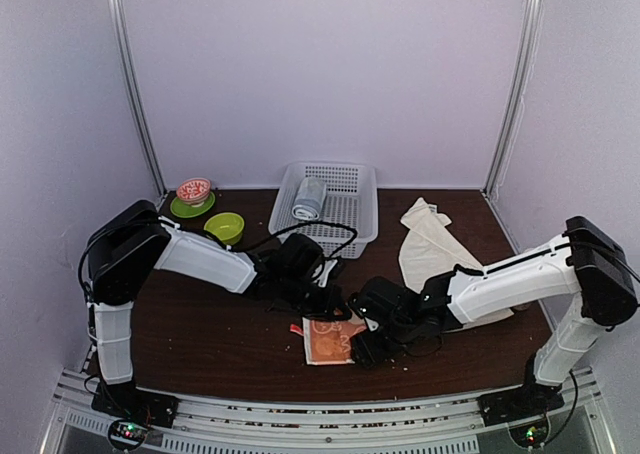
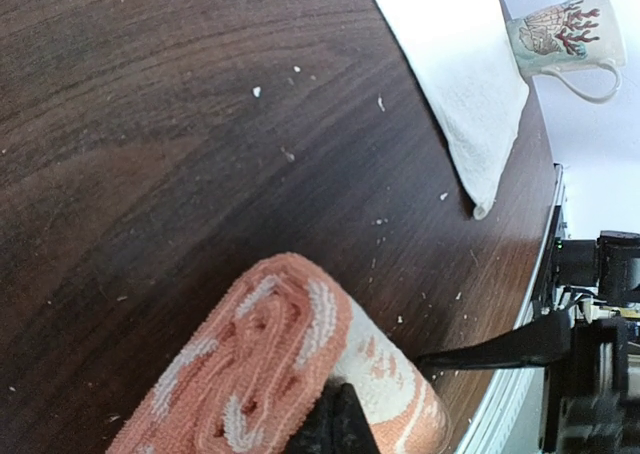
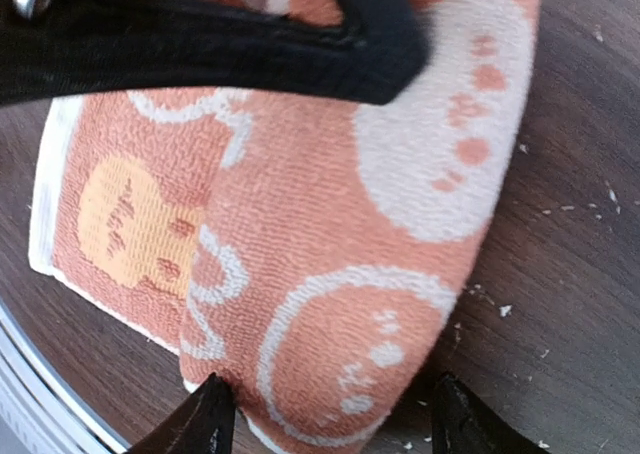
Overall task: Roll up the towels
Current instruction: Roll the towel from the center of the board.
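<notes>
The salmon-orange towel (image 1: 330, 342) with white animal prints lies near the front edge, partly rolled, its flat tail to the left. In the right wrist view the roll (image 3: 340, 234) sits between my right gripper's (image 3: 332, 419) spread fingertips; that gripper (image 1: 362, 349) is open at the roll's front end. My left gripper (image 1: 330, 304) looks shut, and its tip (image 2: 335, 429) presses on the roll's spiral end (image 2: 260, 364). It crosses the top of the right wrist view (image 3: 250, 34). The cream-white towel (image 1: 430, 244) lies loose and crumpled at the right, and it also shows in the left wrist view (image 2: 460, 74).
A white basket (image 1: 350, 209) at the back holds a grey-blue rolled towel (image 1: 309, 199). A green bowl (image 1: 224, 226) and a patterned bowl on a green plate (image 1: 193, 190) stand back left. A printed mug (image 2: 560, 29) stands beyond the cream towel. White crumbs dot the dark table.
</notes>
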Robot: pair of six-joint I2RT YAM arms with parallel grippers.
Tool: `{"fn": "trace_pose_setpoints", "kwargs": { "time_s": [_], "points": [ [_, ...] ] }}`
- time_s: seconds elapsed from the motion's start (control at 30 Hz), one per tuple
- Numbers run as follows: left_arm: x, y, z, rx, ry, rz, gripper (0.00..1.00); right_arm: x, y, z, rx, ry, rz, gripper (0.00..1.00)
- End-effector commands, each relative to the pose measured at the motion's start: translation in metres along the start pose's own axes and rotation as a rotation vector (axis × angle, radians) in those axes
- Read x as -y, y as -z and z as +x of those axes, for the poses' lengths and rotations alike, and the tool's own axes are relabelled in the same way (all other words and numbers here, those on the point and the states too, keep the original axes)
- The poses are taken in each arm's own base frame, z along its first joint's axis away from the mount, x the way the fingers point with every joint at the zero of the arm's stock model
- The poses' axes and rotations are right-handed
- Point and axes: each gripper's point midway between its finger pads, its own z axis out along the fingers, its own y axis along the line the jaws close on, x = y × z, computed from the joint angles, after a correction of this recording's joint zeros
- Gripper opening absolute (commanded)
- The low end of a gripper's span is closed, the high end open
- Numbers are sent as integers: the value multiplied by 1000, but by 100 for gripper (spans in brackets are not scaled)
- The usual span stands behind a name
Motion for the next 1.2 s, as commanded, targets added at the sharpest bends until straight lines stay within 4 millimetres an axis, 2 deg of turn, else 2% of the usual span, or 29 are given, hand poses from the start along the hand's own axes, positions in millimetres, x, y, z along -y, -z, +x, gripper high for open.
{"fn": "trace_pose_setpoints", "kwargs": {
  "time_s": [0.0,0.13,0.3,0.4,0.47,0.63,0.7,0.93,1.07,1.17],
  "points": [
    [-26,-3,4,-5,17,-60,0,5,-14,20,-87,47,85,68],
    [-29,-2,6,-5,21,-64,0,3,-12,18,-77,44,75,70],
    [-31,-2,8,-7,20,-65,0,-13,26,-13,57,8,-45,73],
    [-32,-2,8,-9,18,-68,0,-12,44,-33,133,-76,-137,73],
    [-32,-2,8,-7,16,-70,0,-6,48,-41,167,-144,-191,73],
    [-33,-1,9,-1,18,-71,0,7,36,-48,187,-330,-312,71],
    [-33,0,9,1,21,-70,0,4,30,-52,190,-372,-361,70],
    [-32,5,10,8,13,-74,0,2,0,-47,129,-447,-390,64],
    [-31,7,10,12,7,-74,0,1,-14,-40,79,-454,-380,52],
    [-30,8,9,15,7,-74,0,2,-22,-35,45,-450,-361,35]
  ]
}}
